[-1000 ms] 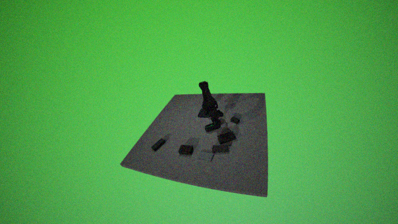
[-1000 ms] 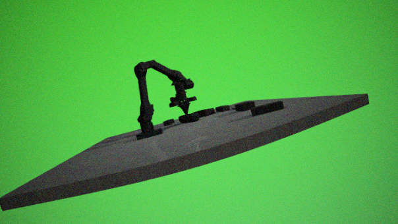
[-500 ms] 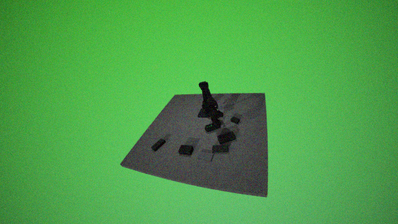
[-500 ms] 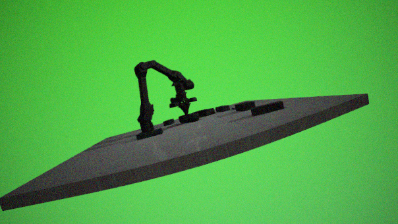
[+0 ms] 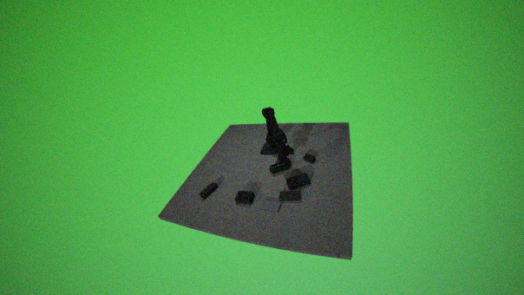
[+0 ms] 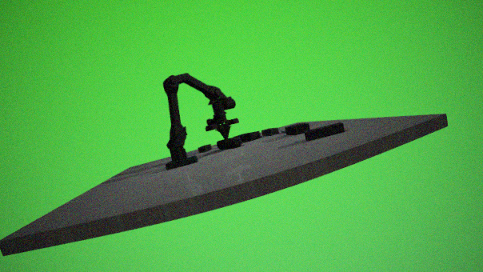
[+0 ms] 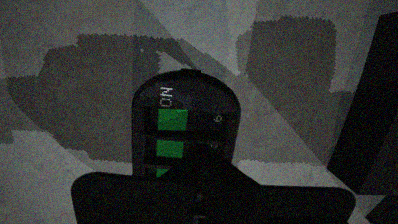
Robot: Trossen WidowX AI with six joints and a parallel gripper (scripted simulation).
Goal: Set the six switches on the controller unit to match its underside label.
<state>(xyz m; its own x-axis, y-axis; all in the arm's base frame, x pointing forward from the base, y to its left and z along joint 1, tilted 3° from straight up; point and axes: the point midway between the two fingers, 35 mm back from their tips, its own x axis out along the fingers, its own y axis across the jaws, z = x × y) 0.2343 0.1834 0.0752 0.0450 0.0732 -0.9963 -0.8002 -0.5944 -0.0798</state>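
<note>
Setting the rocker switches appears to be the step in hand. The controller unit sits switch side up on the bench, near the arm's base. The end effector is clenched, grasps nothing, and stands at the unit's top; contact cannot be confirmed. Green ends show on switch 6 and two neighbouring switches, but their tilt is unreadable; the rest are hidden. The underside label is out of sight, so no setting can be verified. Remaining, by judgement: complete any outstanding presses, keep the unit flat, and withdraw the end effector.
</note>
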